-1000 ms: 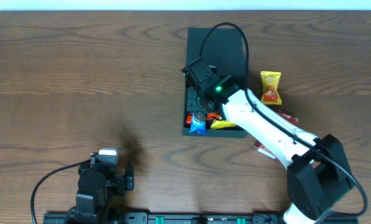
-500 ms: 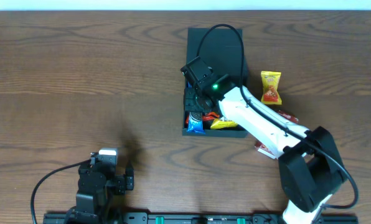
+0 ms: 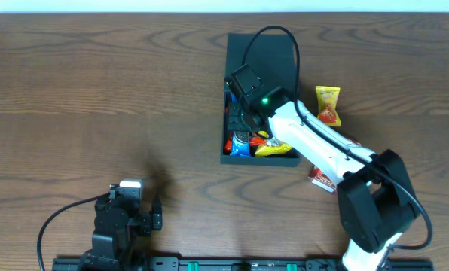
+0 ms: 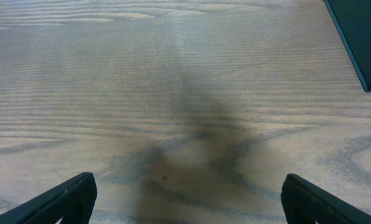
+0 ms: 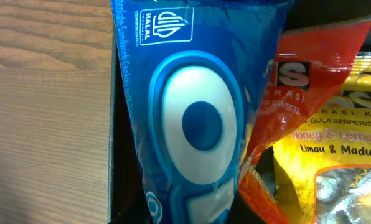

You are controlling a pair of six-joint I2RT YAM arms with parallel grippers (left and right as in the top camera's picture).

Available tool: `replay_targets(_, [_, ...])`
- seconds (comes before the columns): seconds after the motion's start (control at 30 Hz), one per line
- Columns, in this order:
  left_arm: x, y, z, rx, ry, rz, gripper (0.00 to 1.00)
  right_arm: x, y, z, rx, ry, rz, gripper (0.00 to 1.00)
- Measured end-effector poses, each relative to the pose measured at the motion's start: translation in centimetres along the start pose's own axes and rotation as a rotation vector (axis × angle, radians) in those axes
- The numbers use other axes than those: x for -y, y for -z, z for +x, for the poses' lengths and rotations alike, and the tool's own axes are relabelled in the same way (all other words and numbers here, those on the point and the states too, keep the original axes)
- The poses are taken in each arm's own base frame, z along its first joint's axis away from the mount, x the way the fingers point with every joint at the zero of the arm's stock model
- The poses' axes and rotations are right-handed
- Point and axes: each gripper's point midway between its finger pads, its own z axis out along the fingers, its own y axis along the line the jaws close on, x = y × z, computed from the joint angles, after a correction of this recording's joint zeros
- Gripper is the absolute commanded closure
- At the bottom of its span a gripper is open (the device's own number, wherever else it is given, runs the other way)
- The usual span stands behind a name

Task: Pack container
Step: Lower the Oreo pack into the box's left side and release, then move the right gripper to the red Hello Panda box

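The wooden table (image 3: pixel 96 90) carries the container (image 3: pixel 243 160) right of centre toward the far side, its lid lying open flat beyond it. The right arm (image 3: pixel 322 150) reaches into it from the near right, and the left arm (image 3: pixel 115 218) sits at the near left edge. The left gripper (image 4: pixel 190 186) hangs over bare wood with its jaws spread wide, while the right gripper (image 3: pixel 243 105) is down in the box with its jaws closed, and I cannot tell whether they pinch anything. A blue packet (image 5: pixel 192 118), a red packet (image 5: pixel 297 81) and a yellow packet (image 5: pixel 335 168) overlap at the box's near end, and a yellow-orange packet (image 3: pixel 328 105) lies on the table just right of it.
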Motion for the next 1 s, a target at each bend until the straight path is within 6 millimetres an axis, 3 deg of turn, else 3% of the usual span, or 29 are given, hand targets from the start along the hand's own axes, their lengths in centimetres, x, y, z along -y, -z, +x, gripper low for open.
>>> replay_targets(0.47, [0.0, 0.0, 0.0, 0.0, 0.0, 0.0, 0.05, 0.2, -1.1, 0.1, -0.012, 0.002, 0.008, 0.98])
replay_targets(0.5, [0.0, 0.0, 0.0, 0.0, 0.0, 0.0, 0.05, 0.2, -1.2, 0.2, -0.014, 0.002, 0.009, 0.95])
replay_targets(0.57, [0.0, 0.0, 0.0, 0.0, 0.0, 0.0, 0.05, 0.3, -1.5, 0.3, -0.02, 0.002, 0.013, 0.73])
replay_targets(0.67, [0.0, 0.0, 0.0, 0.0, 0.0, 0.0, 0.05, 0.3, -1.8, 0.3, -0.022, 0.006, 0.014, 0.07])
replay_targets(0.7, [0.0, 0.0, 0.0, 0.0, 0.0, 0.0, 0.05, 0.3, -1.8, 0.3, -0.021, 0.006, 0.013, 0.01])
replay_targets(1.0, [0.0, 0.0, 0.0, 0.0, 0.0, 0.0, 0.05, 0.6, -1.4, 0.2, -0.02, 0.01, 0.033, 0.01])
